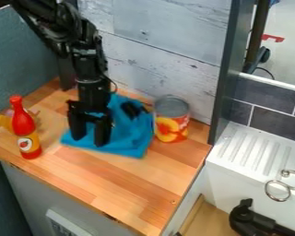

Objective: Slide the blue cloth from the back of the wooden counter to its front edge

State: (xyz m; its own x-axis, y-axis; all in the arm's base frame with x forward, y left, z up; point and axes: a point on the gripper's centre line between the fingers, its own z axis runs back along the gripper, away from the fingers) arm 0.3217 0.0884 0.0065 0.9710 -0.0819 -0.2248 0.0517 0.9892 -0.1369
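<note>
1 black gripper (90, 139) points down over the blue cloth (132, 144), 2 fingers (103, 132) spread apart.

On the desk (134, 186), a can (171, 120) is standing. Well left of the can, a red bottle (24, 130) is standing beside a yellow object (4, 122); right of the can, a white ribbed ledge (251, 150) is bearing metal rings (288, 186).

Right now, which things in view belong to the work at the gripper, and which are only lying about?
Seem in the work:
gripper, open over the cloth
blue cloth

Seem just lying about:
red bottle
can beside the cloth
yellow item behind the bottle
metal rings

Cannot tell: dark item on the cloth
</note>
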